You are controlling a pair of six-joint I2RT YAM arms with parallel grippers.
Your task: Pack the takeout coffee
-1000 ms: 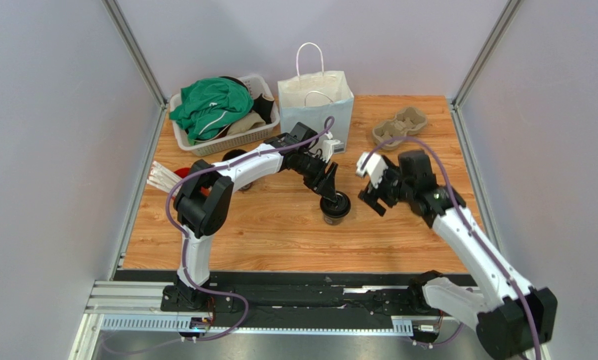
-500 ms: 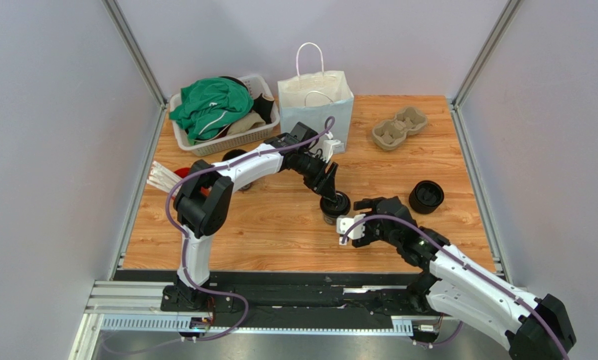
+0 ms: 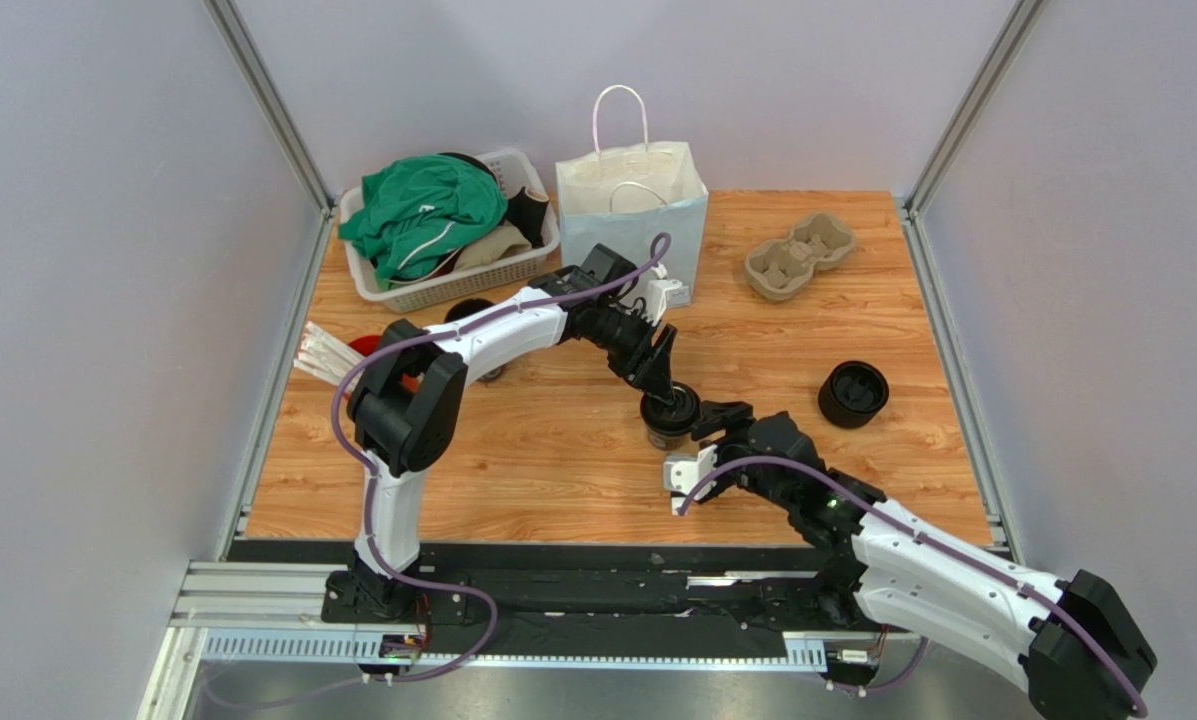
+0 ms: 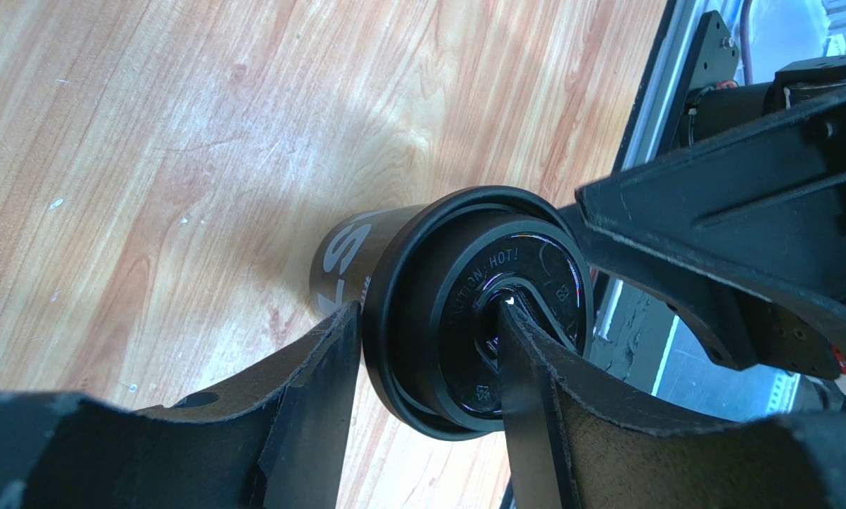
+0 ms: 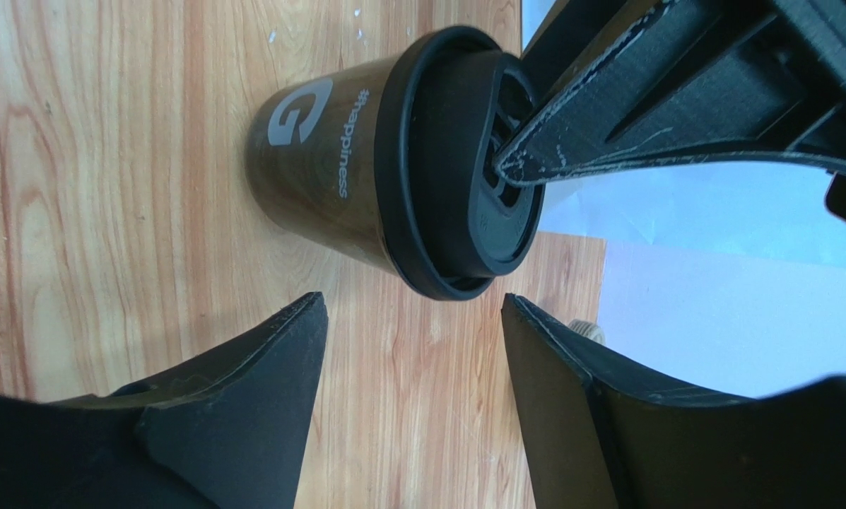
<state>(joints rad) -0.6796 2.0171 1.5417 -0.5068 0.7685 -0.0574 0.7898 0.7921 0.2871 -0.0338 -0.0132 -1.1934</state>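
The takeout coffee (image 3: 670, 420), a black paper cup with a black lid, stands upright mid-table. My left gripper (image 3: 661, 393) comes down on it from above and is shut on the lid's edge. In the left wrist view one finger (image 4: 321, 371) presses the outside of the rim and the other finger (image 4: 522, 371) sits in the lid's recess (image 4: 501, 308). My right gripper (image 3: 709, 432) is low beside the cup, at its front right, and open. In the right wrist view the cup (image 5: 321, 159) lies just ahead of the right gripper (image 5: 411, 308), not between its fingers.
A white paper bag (image 3: 634, 203) stands open at the back centre, with a cardboard cup carrier (image 3: 800, 255) to its right. A squat black round piece (image 3: 854, 393) sits at the right. A basket (image 3: 454, 288) of clothes is back left, and a red cup with white straws (image 3: 334, 353) is at the left edge.
My right arm has swung from the right side down and in toward the cup, uncovering the black round piece, and its jaws have narrowed a little. The left arm and cup have not moved.
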